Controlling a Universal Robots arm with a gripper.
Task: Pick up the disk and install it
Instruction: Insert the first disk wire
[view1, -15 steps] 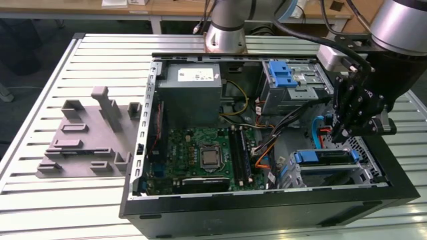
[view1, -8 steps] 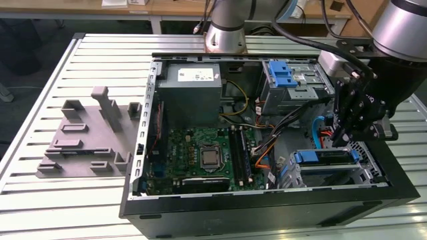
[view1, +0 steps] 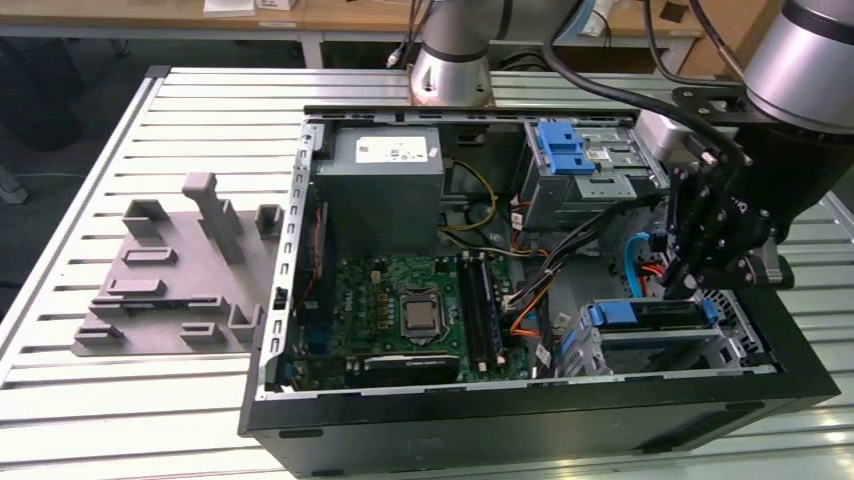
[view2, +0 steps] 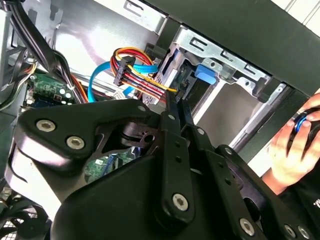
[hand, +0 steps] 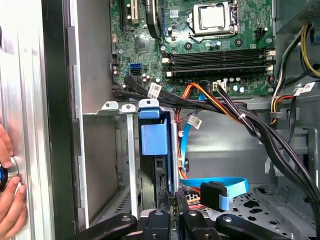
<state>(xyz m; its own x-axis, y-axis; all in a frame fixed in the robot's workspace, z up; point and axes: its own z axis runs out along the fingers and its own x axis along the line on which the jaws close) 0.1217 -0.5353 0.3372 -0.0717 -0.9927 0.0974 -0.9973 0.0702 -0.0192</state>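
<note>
**Gripper over the drive cage, disk standing in its slot**

A slatted metal table (view1: 80, 400) carries an open computer case (view1: 534, 420), which lies on its side with its inside facing up. Outside the case, on the exterior view's left, sits a grey holder plate (view1: 174, 290) with raised blocks. Inside the case, the grey power box (view1: 387, 180) fills the far corner and the green main board (view1: 414, 310) lies nearer the front wall.

The drive cage (view1: 747, 340) takes up the case's near corner on the exterior view's right. The arm reaches down into that corner, and the gripper (view1: 697, 275) hangs just above the cage.

The disk (view1: 650, 315) stands on edge in the cage, its blue frame showing at the top. In the first wrist view, the disk (hand: 154, 137) lies straight ahead of the gripper (hand: 171, 212), between the cage's metal rails. Its long axis runs away from the gripper and deeper into the slot, so the two are in line rather than side by side. I judge the disk to be partly or fully seated, though its depth is hidden.

The jaws are nearly closed, but I cannot tell whether they are gripping the disk's edge.

Red, yellow and blue cables (view2: 132, 67) bunch beside the cage. A person's hand (view2: 292, 150) rests outside the case wall nearest the cage.
</note>
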